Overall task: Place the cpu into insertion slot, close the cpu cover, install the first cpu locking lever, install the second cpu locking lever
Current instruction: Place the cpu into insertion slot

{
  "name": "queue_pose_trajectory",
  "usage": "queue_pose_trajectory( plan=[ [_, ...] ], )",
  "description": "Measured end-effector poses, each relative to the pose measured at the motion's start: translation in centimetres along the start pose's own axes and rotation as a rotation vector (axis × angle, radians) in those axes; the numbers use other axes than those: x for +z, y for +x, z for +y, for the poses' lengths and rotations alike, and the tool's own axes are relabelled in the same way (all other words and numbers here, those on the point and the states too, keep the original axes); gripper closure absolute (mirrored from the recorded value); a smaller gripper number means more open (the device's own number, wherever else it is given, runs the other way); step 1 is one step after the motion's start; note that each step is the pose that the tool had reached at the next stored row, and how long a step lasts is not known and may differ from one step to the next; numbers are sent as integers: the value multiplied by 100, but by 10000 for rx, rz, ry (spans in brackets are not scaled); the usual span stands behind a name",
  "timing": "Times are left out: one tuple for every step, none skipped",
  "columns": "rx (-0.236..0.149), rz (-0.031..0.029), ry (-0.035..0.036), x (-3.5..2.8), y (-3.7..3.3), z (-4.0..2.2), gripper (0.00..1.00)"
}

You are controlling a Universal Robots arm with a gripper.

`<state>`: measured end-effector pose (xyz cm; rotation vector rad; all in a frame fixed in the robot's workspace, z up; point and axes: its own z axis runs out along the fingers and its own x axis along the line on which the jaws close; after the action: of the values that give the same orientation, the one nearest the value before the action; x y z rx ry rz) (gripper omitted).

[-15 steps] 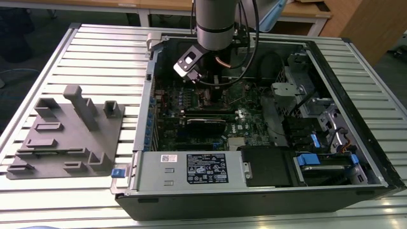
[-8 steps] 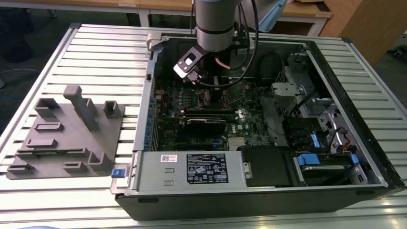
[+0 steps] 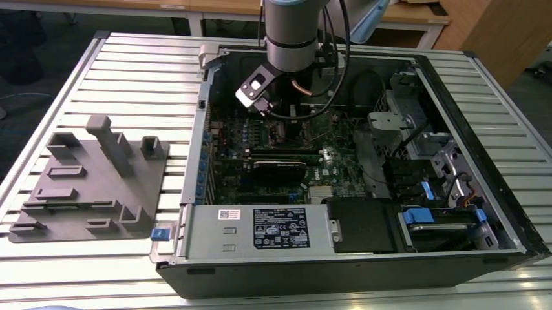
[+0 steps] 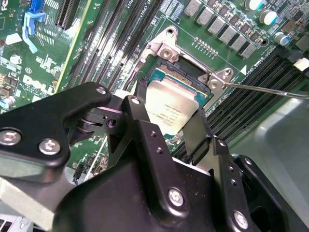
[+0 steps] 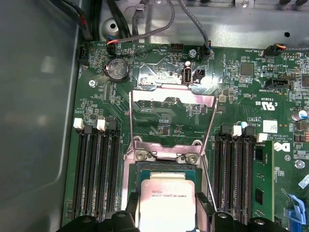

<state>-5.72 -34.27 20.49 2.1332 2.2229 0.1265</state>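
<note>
The cpu, a flat square chip with a silver-grey top, sits between my gripper's two black fingers, which are shut on its opposite edges. It hangs just over the insertion slot, whose dark socket and silvery rim show beyond the chip. In the first wrist view the cpu covers the near part of the insertion slot. The cpu cover, a silvery frame with a large window, is swung open and lies back past its hinge. A thin locking lever sticks out sideways from the socket. The gripper reaches down into the case.
Black memory slots flank the socket on both sides, and one holds a green memory module. The open computer case walls the board in. A grey fixture block lies on the table at the exterior view's left.
</note>
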Motion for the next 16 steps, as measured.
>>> queue_pose_trajectory(
  plan=[
    [0, 0, 0, 11, 0, -1, 46],
    [0, -2, 2, 22, -1, -3, 46],
    [0, -3, 2, 33, -1, -4, 46],
    [0, -5, 1, 42, -1, -4, 46],
    [0, -6, 2, 48, -1, -5, 46],
    [0, -7, 2, 55, -1, -6, 46],
    [6, -8, 2, 60, -1, -7, 46],
    [45, -13, 2, 64, -2, -7, 46],
    [92, -18, 2, 65, -2, -8, 46],
    [112, -21, 3, 65, -2, -8, 46],
    [115, -22, 3, 65, -2, -8, 46],
    [119, -21, 1, 66, -2, -7, 46],
    [123, -20, 0, 66, -2, -8, 46],
    [125, -20, 1, 67, -2, -8, 46],
    [152, -19, -2, 70, -1, -8, 46],
    [205, -25, -2, 73, -1, -8, 46]
  ],
)
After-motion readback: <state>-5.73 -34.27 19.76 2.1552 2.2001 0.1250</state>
